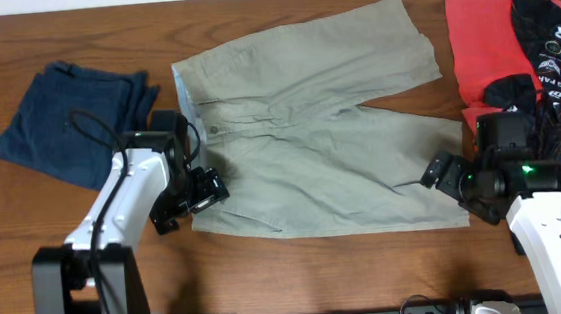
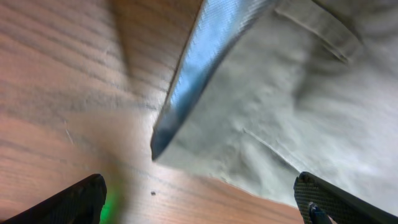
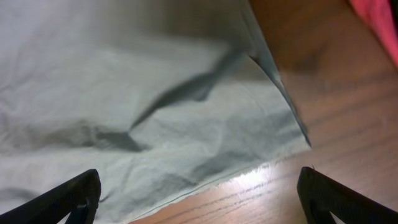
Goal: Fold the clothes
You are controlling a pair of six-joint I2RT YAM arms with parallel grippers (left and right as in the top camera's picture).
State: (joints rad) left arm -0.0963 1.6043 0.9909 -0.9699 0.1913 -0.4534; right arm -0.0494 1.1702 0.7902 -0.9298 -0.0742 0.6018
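Garments, count: four in all, one khaki, one navy, one red and one black printed.
Arms, count: two, each with one two-finger gripper.
Khaki shorts (image 1: 318, 124): spread flat in the middle of the wooden table (image 1: 299, 266), waistband toward the left, the two legs toward the right.
Navy garment (image 1: 72, 118): a bundle at the far left, apart from the shorts.
Red garment (image 1: 482, 36): at the far right corner of the table, just beyond the upper leg.
Black printed jersey (image 1: 553, 45): lies over the red garment's right side and runs down the right edge of the table.
Left gripper (image 1: 208, 190): at the near-left corner of the shorts, by the waistband end.
Left gripper, state: jaws spread wide and holding nothing. In the wrist view the fingertips (image 2: 81, 202) sit at the two lower corners of the picture.
Shorts relative to left gripper: the waistband corner, with a bluish inner edge, points down between the two fingers over bare wood. I cannot tell whether cloth touches the right finger.
Right gripper (image 1: 441, 176): at the near-right hem corner of the lower leg.
Right gripper, state: released, fingers (image 3: 74, 196) wide apart, gripping nothing.
Shorts relative to right gripper: the hem corner lies between the fingers, with cloth under the one on the left of that view and bare wood under the other.
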